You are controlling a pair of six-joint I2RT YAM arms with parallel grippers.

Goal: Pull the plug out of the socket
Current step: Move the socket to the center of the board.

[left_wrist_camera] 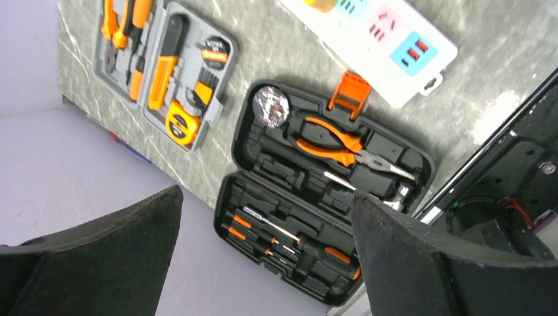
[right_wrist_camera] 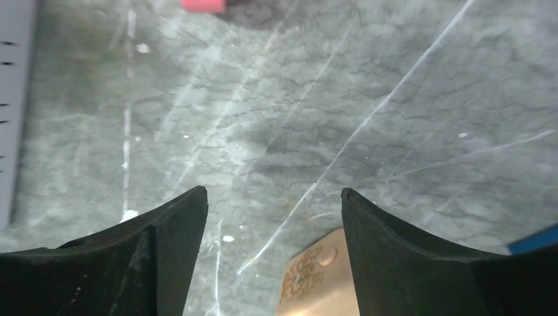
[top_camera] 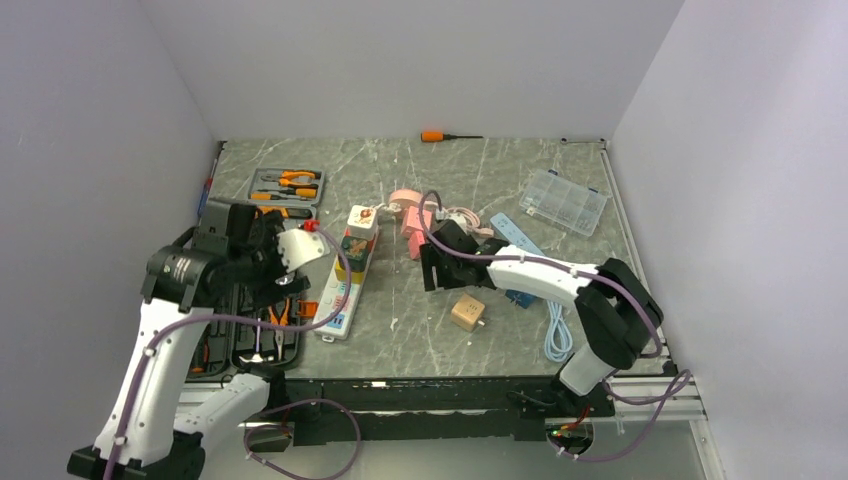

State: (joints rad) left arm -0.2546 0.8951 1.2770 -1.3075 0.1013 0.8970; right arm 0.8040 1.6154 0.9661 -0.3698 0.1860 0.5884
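Observation:
The long white socket strip (top_camera: pixel 343 285) lies left of centre, its near end with blue marks in the left wrist view (left_wrist_camera: pixel 395 56). A white plug (top_camera: pixel 362 219) with a pale cord sits on its far end, and a dark multicoloured plug (top_camera: pixel 353 245) sits just in front of it. A tan cube plug (top_camera: pixel 467 312) lies loose on the table and shows low between the right fingers (right_wrist_camera: pixel 316 280). My right gripper (top_camera: pixel 432 270) (right_wrist_camera: pixel 273 194) is open and empty, low over bare table right of the strip. My left gripper (top_camera: pixel 283 283) (left_wrist_camera: pixel 266 197) is open and empty, raised over the tool case.
An open black tool case (left_wrist_camera: pixel 329 191) lies at the near left, with a grey tool tray (top_camera: pixel 286 186) behind it. A pink block (top_camera: pixel 413 238), a light-blue strip (top_camera: pixel 515 240), a clear parts box (top_camera: pixel 565 200) and an orange screwdriver (top_camera: pixel 440 136) lie further back.

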